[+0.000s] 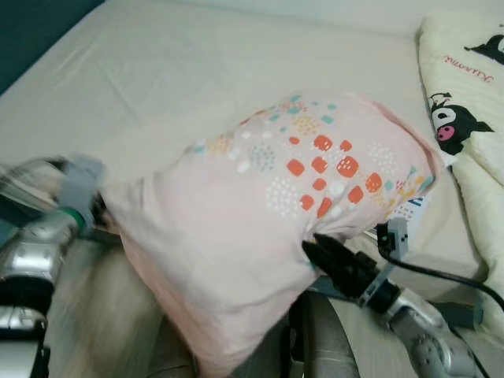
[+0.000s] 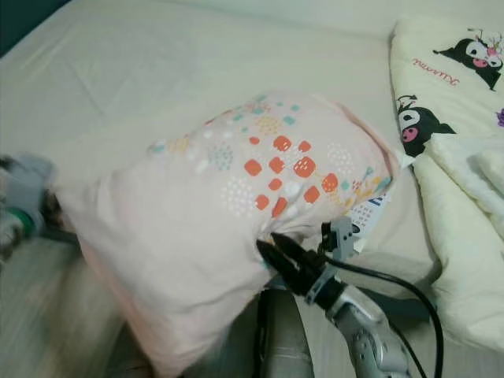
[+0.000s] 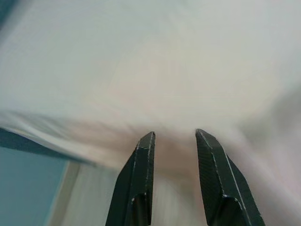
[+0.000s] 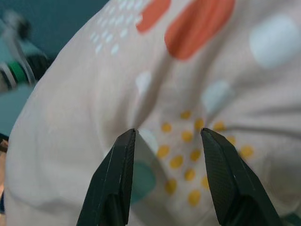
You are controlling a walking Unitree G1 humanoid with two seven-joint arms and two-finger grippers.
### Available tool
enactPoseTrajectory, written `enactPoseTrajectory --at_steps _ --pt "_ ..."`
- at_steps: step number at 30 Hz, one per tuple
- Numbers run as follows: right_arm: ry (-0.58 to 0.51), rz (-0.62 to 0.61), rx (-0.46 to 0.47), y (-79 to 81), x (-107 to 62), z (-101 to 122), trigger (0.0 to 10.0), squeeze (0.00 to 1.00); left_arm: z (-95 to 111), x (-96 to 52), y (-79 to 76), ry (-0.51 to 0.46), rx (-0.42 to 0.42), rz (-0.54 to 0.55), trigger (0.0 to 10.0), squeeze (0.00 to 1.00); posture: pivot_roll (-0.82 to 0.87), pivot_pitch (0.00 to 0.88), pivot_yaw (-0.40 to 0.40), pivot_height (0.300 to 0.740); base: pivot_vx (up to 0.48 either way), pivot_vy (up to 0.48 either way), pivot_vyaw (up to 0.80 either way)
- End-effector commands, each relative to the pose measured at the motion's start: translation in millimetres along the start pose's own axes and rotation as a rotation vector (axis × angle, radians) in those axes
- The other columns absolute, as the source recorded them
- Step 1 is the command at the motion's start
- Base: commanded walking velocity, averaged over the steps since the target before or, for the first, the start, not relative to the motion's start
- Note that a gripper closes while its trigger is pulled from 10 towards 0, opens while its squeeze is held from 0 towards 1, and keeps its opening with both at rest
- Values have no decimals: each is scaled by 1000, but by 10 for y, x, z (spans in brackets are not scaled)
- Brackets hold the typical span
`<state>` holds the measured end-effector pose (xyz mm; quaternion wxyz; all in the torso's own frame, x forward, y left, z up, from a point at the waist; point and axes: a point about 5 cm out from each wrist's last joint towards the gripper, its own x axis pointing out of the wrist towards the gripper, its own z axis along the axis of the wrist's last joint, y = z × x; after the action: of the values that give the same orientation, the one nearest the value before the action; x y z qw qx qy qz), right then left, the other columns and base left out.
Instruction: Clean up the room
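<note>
Pink cotton covers the pillow (image 1: 268, 213), which lies on the bed (image 1: 157, 71) at its near edge, between the two arms; it looks light, soft and easy to deform, so I think it is best gripped by a bunched fold at a corner or side. In the eye views, the right gripper (image 1: 319, 250) presses into its lower right side, and the blurred left gripper (image 1: 94, 211) is at its left corner. In the left wrist view, the fingers (image 3: 141, 165) are apart, with blurred pink fabric just ahead. In the right wrist view, the fingers (image 4: 117, 174) are spread against the dotted fabric, not yet pinching it.
</note>
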<state>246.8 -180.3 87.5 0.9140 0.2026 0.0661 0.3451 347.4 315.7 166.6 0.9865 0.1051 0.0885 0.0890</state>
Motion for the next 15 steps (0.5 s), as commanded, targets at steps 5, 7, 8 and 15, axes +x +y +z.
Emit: enactPoseTrajectory --at_steps 5,7,8,15 --pt "9 -46 11 -54 -87 -46 10000 0 27 36 19 -52 -140 -21 10000 0 9 120 35 618 0 0 0" --pt "23 -42 15 -43 -102 -74 10000 0 49 60 2 -63 -146 -11 10000 0 4 123 39 618 0 0 0" --pt "35 -37 17 -34 -113 -92 10000 0 63 71 7 -68 -141 11 10000 0 4 123 39 618 0 0 0" --pt "70 6 80 -5 -205 -136 10000 0 60 132 -294 -105 -119 -93 10000 0 9 128 31 618 0 0 0"
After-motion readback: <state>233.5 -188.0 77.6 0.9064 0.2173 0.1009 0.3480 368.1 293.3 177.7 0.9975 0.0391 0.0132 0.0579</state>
